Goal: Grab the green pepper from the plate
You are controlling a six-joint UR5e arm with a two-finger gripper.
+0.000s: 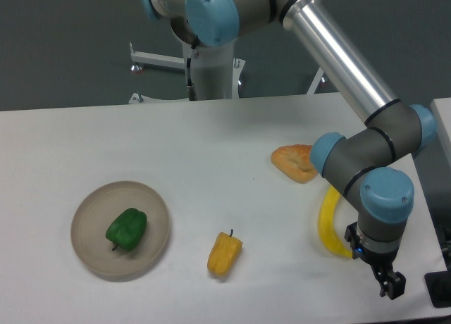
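The green pepper [127,229] lies on the round beige plate [90,252] at the table's front left, stem end towards the front. My gripper [392,284] hangs far off at the front right corner of the table, pointing down, with nothing visibly held. Its dark fingers are small and seen from the side, so the gap between them does not show.
A yellow pepper [225,253] lies on the table between the plate and the gripper. An orange flat piece [293,162] and a curved yellow object [326,225] lie beside the arm's wrist. A dark block [440,289] sits at the right edge.
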